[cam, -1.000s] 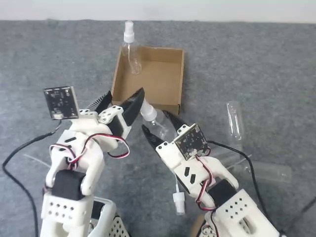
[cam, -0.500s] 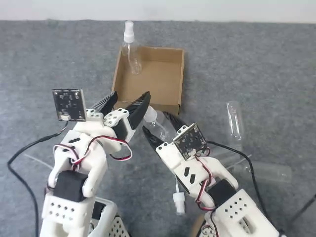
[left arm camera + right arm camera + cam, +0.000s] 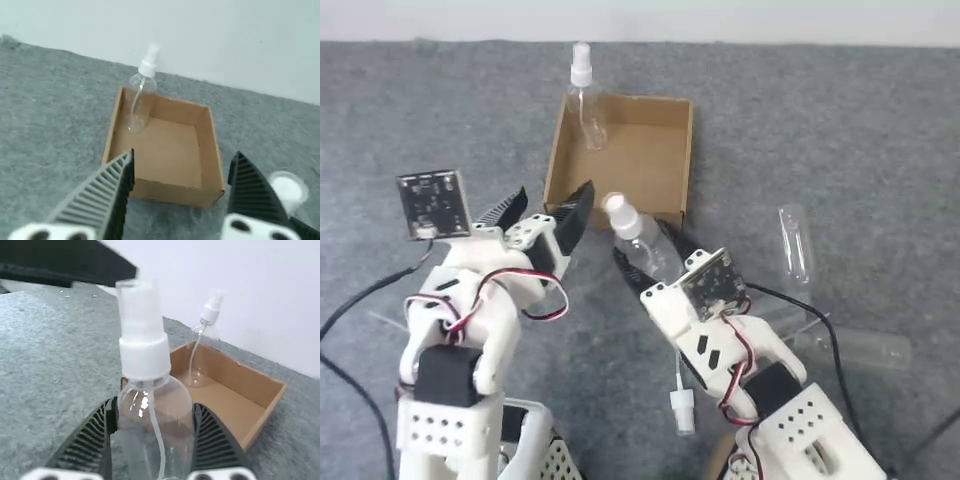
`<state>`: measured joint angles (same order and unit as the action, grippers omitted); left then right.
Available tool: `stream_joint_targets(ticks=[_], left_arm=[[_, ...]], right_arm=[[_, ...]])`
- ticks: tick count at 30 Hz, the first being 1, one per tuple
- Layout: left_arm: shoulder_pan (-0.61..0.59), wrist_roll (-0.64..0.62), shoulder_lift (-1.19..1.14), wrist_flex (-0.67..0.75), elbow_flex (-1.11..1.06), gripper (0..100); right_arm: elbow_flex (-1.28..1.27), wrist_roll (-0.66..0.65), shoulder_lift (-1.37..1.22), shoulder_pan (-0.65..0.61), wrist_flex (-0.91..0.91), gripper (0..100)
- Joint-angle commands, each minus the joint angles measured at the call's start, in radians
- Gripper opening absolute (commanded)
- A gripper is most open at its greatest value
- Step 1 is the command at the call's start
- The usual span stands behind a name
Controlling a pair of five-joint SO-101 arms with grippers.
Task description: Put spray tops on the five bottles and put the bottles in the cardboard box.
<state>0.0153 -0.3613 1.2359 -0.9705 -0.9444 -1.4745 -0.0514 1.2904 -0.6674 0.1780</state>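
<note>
Left gripper [image 3: 556, 190] drawn back off spray top [image 3: 616, 208]; bottle [image 3: 645, 250] seemingly tipped more upright.

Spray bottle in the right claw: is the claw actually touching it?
Touching. In the right wrist view the right gripper's fingers press both sides of the spray bottle.

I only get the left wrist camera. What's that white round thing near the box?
Observer: It's the spray top on a bottle held by the right gripper, whose fingers are shut on it.
Operator: Are there more tops somewhere?
Observer: Yes, a loose spray top lies on the carpet beside the right arm.
Operator: Any bottles without tops?
Observer: Three bare bottles lie on the carpet, off to the side of the cardboard box and apart from it.
</note>
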Motion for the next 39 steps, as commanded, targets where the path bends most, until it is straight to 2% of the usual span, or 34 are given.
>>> stream_joint_targets(ticks=[1, 5, 16, 20, 27, 39], left_arm=[[-0.017, 0.006, 0.015, 0.0, 0.045, 28], [-0.017, 0.008, 0.015, 0.005, 0.024, 28], [0.006, 0.011, 0.014, 0.098, -0.061, 28], [0.1, 0.11, 0.014, 0.069, -0.062, 28], [0.206, 0.183, 0.014, 0.012, -0.062, 28], [0.235, 0.219, 0.014, -0.009, -0.061, 28]], right_arm=[[0.092, 0.086, 0.027, 0.045, -0.019, 0.7], [0.098, 0.143, 0.035, 0.051, -0.019, 0.9], [0.089, 0.143, 0.036, -0.033, -0.019, 0.9], [0.087, 0.144, 0.036, -0.036, -0.019, 0.9], [0.087, 0.144, 0.036, -0.031, -0.019, 0.9], [0.087, 0.144, 0.035, -0.031, -0.019, 0.9]])
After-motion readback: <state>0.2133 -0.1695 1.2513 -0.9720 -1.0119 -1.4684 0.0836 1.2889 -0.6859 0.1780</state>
